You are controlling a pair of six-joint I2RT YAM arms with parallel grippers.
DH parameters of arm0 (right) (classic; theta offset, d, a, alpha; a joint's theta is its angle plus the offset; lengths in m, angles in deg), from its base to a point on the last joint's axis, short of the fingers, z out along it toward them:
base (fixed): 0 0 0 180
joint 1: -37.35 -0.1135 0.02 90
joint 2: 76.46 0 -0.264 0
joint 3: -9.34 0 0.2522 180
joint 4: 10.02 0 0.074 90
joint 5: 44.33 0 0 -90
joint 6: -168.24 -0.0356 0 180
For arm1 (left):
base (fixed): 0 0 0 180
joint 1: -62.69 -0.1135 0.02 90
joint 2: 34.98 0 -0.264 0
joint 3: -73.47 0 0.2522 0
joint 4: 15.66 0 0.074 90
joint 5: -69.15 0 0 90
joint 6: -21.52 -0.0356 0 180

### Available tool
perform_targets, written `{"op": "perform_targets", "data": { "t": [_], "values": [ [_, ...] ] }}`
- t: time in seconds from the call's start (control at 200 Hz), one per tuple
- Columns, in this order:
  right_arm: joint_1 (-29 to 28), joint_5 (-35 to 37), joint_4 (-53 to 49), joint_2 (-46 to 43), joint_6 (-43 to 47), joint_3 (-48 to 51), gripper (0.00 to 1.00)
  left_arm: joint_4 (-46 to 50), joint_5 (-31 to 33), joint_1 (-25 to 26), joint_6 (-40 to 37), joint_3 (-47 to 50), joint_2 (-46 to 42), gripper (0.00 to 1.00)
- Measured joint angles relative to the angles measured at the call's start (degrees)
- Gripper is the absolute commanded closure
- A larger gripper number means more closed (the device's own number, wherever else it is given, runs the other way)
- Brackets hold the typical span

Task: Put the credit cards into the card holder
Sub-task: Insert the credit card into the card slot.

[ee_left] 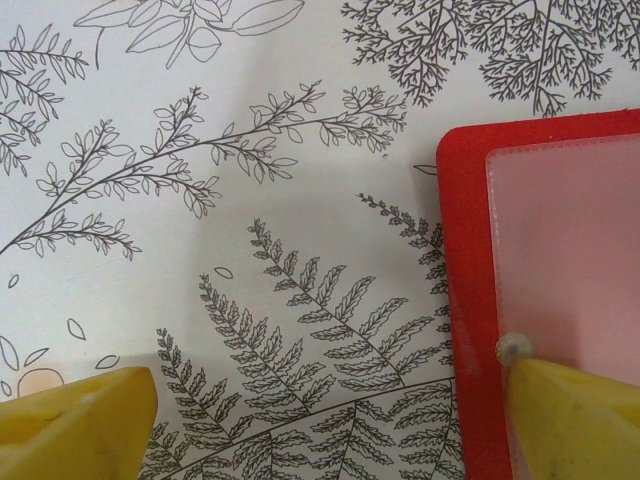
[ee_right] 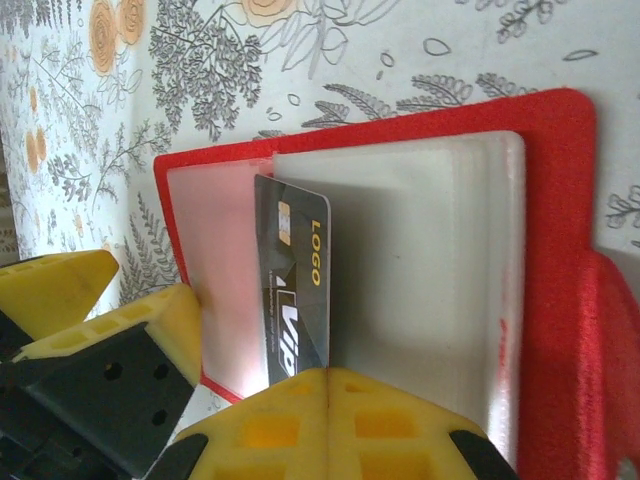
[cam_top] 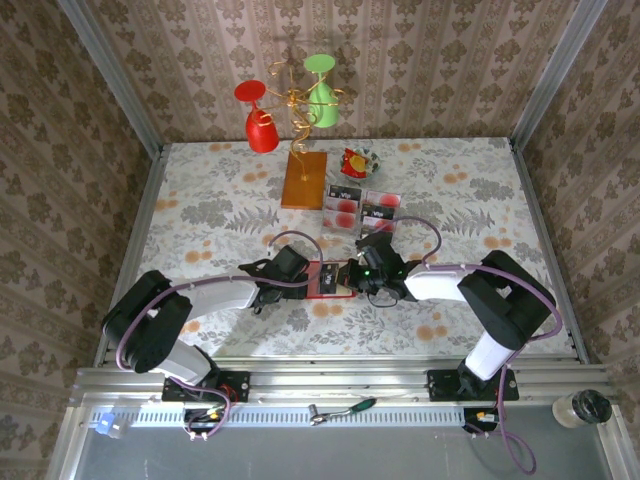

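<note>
Right gripper point(cam_top: 367, 271) pinches thin black credit card point(ee_right: 295, 285) half inside flat bright-red card holder point(ee_right: 560, 200). My left gripper point(ee_left: 320, 400) is spread, one fingertip on it.

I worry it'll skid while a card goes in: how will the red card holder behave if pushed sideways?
It probably slides easily: the card holder looks thin and light, lying flat on the smooth printed tabletop. Its clear pockets look flexible, so they may buckle against the credit card. The left tool, one finger on it, likely steadies it.
</note>
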Motion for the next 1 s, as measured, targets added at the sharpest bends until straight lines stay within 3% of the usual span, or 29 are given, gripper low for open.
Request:
{"op": "perform_targets", "data": {
  "t": [1.0],
  "values": [
    [0.4, -1.7, -7.4, 0.8, 1.3, -3.4, 1.00, -1.3, 0.0, 0.0, 0.0, 0.0, 0.6, 0.08]
  ]
}}
